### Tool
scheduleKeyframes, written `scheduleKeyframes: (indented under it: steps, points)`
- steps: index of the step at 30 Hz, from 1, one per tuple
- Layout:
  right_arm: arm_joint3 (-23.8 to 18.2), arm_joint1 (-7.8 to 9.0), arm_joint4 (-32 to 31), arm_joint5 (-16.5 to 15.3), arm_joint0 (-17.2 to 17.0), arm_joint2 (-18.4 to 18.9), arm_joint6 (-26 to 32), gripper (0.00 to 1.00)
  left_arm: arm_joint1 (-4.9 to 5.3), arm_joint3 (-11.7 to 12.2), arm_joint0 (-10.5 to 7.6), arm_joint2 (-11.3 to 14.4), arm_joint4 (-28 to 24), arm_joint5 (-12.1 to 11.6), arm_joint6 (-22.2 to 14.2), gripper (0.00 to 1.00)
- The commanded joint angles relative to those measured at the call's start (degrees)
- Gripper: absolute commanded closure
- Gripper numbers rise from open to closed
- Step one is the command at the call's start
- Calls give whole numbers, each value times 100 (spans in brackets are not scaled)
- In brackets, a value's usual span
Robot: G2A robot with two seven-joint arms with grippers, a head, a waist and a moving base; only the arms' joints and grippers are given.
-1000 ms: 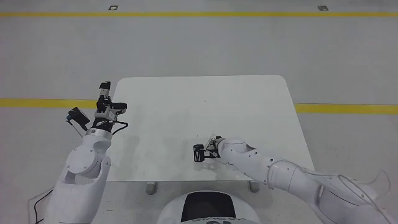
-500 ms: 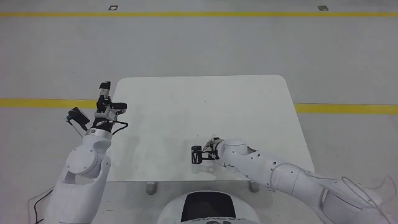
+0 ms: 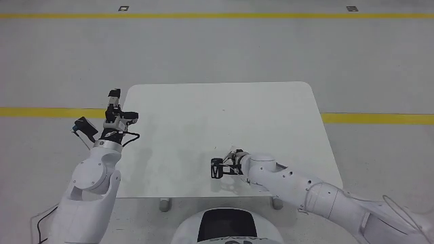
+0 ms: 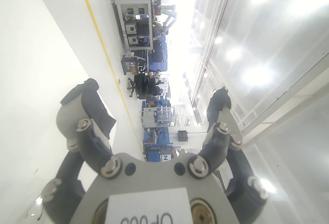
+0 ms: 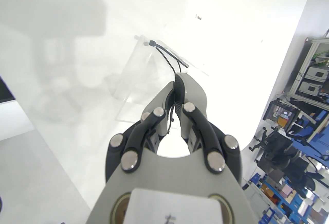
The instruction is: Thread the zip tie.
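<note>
A black zip tie [image 5: 152, 43] runs from its small head, which rests on the top edge of a clear plastic stand [image 5: 133, 73], back in a curve into my right gripper [image 5: 177, 78]. That gripper is shut on the tie's strap, and a short length of strap hangs behind the fingers. From above, the right gripper [image 3: 215, 168] sits low over the white table [image 3: 224, 108] near its front edge. My left gripper [image 4: 155, 91] is open with nothing between its fingers; it points level beside the table's left edge [image 3: 113, 98].
The table's front edge lies close to the right gripper. A tiny dark speck [image 5: 198, 17] lies on the tabletop beyond the stand. Grey floor with yellow lines [image 3: 217, 15] surrounds the table.
The right arm's forearm has shifted slightly while its gripper stays at almost the same spot, still shut on the tie. The left arm has not moved.
</note>
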Motion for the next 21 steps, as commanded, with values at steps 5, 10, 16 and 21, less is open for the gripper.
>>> scheduleKeyframes:
  steps: [5,10,16,21]
  points:
    - [-307,153,0,322,-127,139,237,73,0,0,0,0,0,0,0,0]
    - [-460,257,44,519,-336,431,312,73,0,0,0,0,0,0,0,0]
    - [-514,397,325,674,-621,961,-35,79,0,0,0,0,0,0,0,0]
    - [-346,528,919,529,-853,1514,-560,91,0,0,0,0,0,0,0,0]
